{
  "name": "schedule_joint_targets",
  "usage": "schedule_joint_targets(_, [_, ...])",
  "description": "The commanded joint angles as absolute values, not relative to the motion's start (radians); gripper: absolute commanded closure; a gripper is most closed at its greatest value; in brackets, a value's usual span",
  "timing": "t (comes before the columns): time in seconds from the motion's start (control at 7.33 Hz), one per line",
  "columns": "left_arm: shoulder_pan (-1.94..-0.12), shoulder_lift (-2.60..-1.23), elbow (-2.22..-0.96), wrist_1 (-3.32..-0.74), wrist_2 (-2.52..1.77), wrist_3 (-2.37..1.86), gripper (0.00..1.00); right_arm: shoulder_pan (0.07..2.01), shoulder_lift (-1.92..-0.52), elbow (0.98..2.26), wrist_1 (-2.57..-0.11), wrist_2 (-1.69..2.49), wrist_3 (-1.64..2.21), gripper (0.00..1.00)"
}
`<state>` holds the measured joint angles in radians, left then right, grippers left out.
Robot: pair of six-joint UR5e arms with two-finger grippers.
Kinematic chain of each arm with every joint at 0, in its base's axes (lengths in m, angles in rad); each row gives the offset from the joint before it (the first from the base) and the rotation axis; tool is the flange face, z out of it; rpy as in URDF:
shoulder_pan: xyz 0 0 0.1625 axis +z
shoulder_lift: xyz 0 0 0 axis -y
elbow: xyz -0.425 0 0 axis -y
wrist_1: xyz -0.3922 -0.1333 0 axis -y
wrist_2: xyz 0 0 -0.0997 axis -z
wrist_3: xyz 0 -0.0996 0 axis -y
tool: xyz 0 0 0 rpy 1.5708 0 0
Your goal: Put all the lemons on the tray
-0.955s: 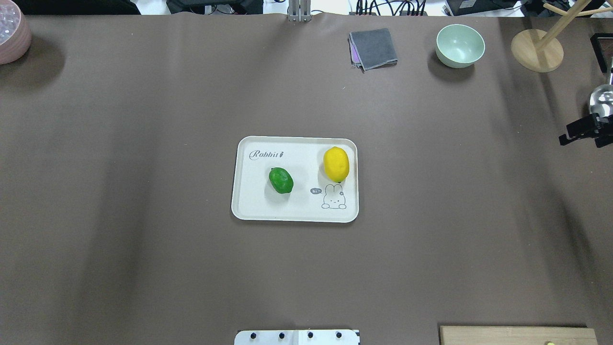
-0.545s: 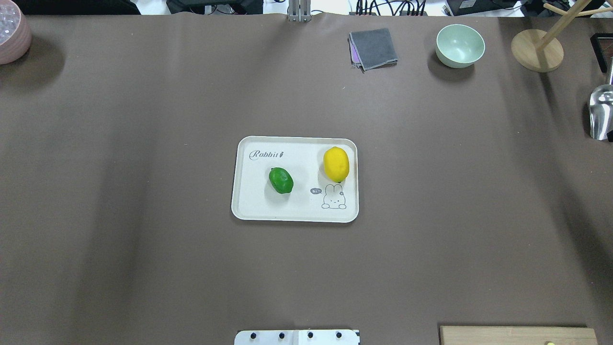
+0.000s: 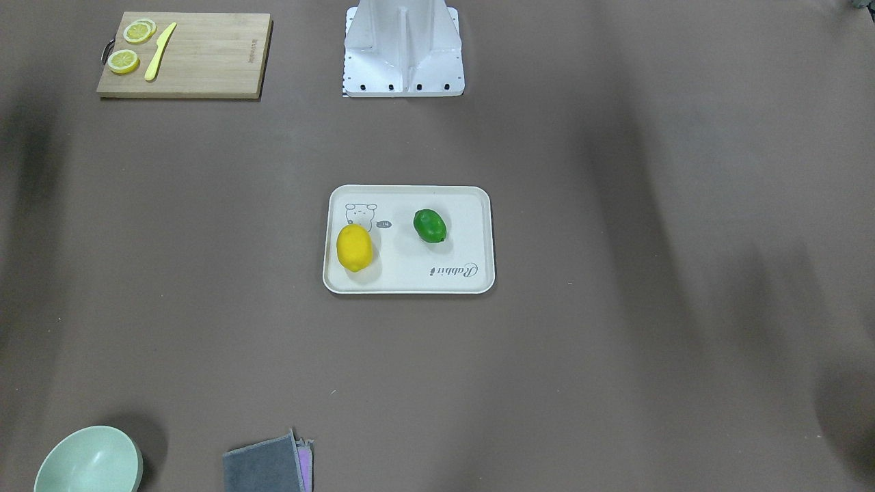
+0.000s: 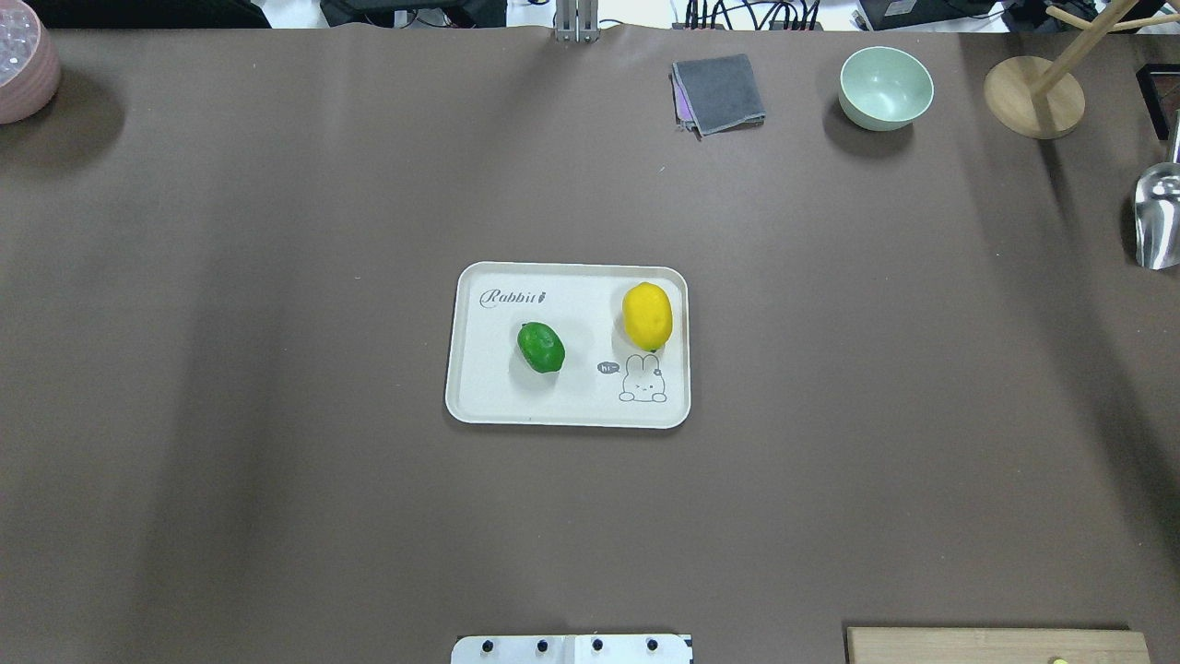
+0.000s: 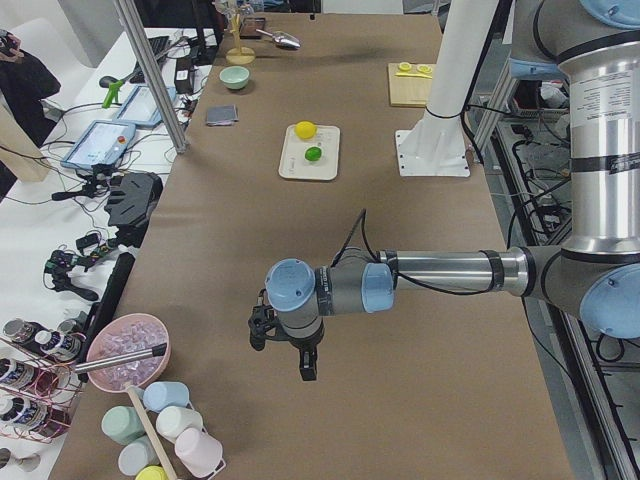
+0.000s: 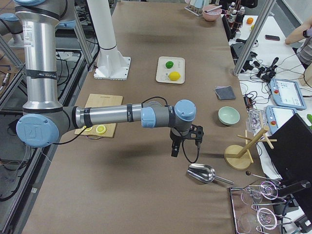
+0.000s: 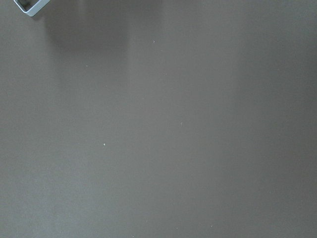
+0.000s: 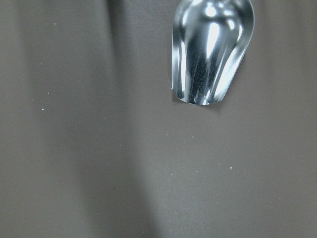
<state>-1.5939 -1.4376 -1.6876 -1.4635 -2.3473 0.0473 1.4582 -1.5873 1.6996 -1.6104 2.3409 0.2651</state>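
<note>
brown table cover (image 4: 277,507) (creased) beside a cluttered white desk (image 5: 30,225).

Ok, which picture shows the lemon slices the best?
The exterior front-facing view. The lemon slices lie in plain sight on the cutting board beside the yellow knife. Both side views show them tiny. Overhead shows only the board's edge with a yellow speck. The wrist views miss them.

Left arm (image 5: 440,272), right and lower centre of exterior left view: silver-grey tubes, light-blue round joint caps, dark joint rings, small illegible print on upright tube. Black cable (image 5: 352,232) loops over wrist. Left pincer (image 5: 290,355) black. Right arm (image 6: 107,116): same build. Right pincer (image 6: 184,144) black. White pedestal (image 3: 403,48), top centre: flanged plate, dark bolts.
</note>
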Motion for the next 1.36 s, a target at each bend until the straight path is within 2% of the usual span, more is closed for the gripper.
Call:
schedule_joint_targets(0.0, [-1.594, -1.439, -1.69, -1.456, -2.349, 0.046, 0.01, 1.466, -1.586, 1.7, -1.614, 2.341, 0.262, 0.04])
schedule_joint_targets(1.23, [-1.594, -1.448, -1.686, -1.457, -2.345, 0.041, 0.01, 1.468, -1.597, 1.703, -1.614, 2.352, 0.264, 0.01])
